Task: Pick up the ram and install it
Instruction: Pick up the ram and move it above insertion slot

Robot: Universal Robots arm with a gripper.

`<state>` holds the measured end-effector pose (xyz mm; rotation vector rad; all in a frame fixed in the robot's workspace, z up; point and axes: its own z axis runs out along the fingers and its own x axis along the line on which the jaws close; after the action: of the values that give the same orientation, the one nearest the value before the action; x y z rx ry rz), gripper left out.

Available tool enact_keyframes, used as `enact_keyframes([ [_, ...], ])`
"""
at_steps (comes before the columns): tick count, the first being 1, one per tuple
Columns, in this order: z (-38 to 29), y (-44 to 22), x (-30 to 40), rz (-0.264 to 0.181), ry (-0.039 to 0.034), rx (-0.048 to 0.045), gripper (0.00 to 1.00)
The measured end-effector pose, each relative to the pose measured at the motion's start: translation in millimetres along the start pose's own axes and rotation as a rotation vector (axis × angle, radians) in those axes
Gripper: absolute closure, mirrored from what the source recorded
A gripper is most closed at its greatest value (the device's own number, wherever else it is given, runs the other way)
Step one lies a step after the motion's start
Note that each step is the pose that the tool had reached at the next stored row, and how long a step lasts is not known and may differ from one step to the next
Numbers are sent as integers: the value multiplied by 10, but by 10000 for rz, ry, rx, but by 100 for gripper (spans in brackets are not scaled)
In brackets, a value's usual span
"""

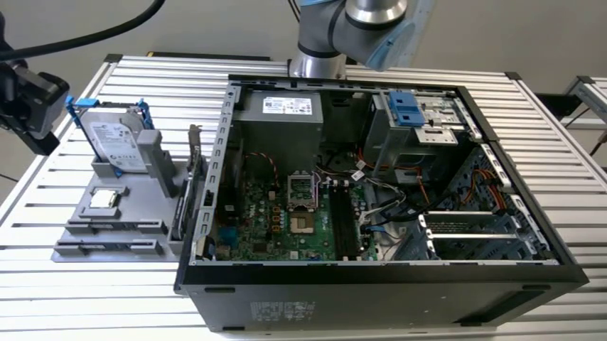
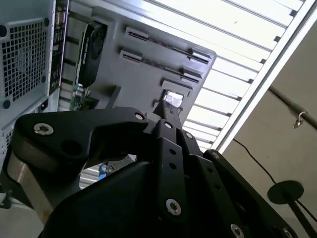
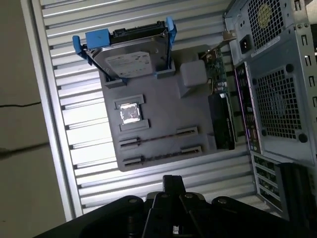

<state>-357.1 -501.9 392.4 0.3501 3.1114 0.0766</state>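
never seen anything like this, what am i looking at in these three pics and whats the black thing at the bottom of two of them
This is a robot arm working at an open computer case on a slatted metal table. The exterior view comes from a camera off the arm and takes in the whole scene. The two wrist views come from cameras riding on the arm, so the black shape in them is its own pincer, aimed toward a grey tray beside the case. On the tray are a hard drive in a blue frame, a small square silver chip, and thin dark sticks on edge in slots, which look like the ram. The pincer carries nothing that I can see.
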Motion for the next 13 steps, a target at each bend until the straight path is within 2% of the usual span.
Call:
enact_keyframes([
  [13, 0, 0, 0, 901, -45, 4, 100],
])
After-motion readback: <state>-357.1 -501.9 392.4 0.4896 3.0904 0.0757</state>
